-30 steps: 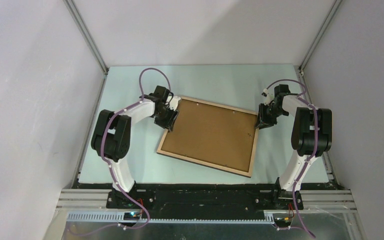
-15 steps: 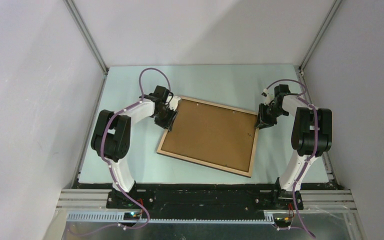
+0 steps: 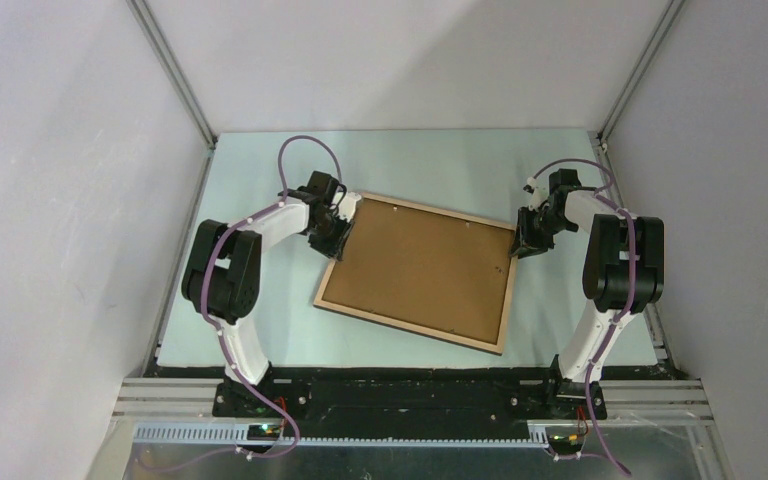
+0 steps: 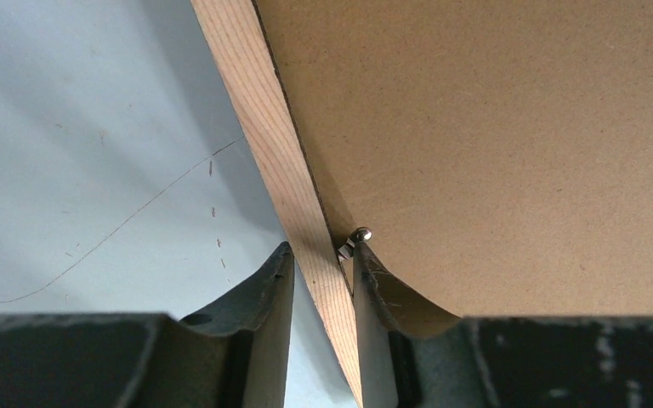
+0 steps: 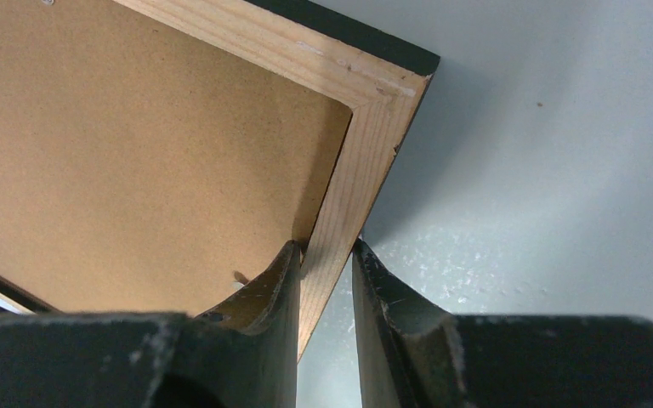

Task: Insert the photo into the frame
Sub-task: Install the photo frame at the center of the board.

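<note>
The frame point(image 3: 408, 326) lies flat on the pale table point(image 3: 260, 330), a little turned, between the two arms. Its light wood back faces up and the brown backing board point(image 3: 420, 268) sits inside it. The near long side of the frame is close to the front edge of the table.

Farther back, the left gripper point(image 4: 321, 255) is at the left rail, about midway along it. Its jaws are closed on this rail: one finger is outside above the table, the other is inside at the edge of the board, just beside a small metal tab point(image 4: 358, 236).

The right gripper point(image 5: 326, 248) is at the right rail, just below the far right corner. Its jaws pinch the wood in the same way, one finger on each side. At this corner the outer edge of the frame shows black.
</note>
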